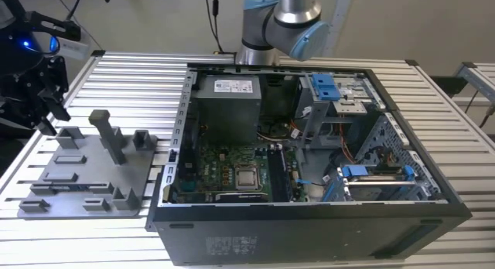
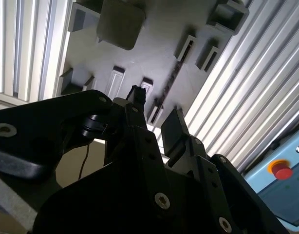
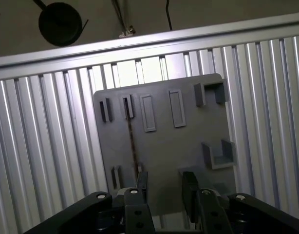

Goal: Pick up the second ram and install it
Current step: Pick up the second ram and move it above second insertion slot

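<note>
Pickup approach; spread, empty jaws hover above thin, edge-on circuit-board second ram (image 3: 131, 141) in grey plastic fixture tray (image 3: 183, 146); jaws need centring astride it.

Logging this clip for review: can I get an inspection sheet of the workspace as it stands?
Surface: slatted metal table.
Job's things: ram stick stands on edge in a slot of the grey fixture plate; open computer case sits beside the plate.
Clutter: nothing seen.
Grippers: gripper open, over the plate near the stick, holding nothing.
Cables: dark cables hang behind the table.
Surroundings: red button on a box past the table edge.
</note>
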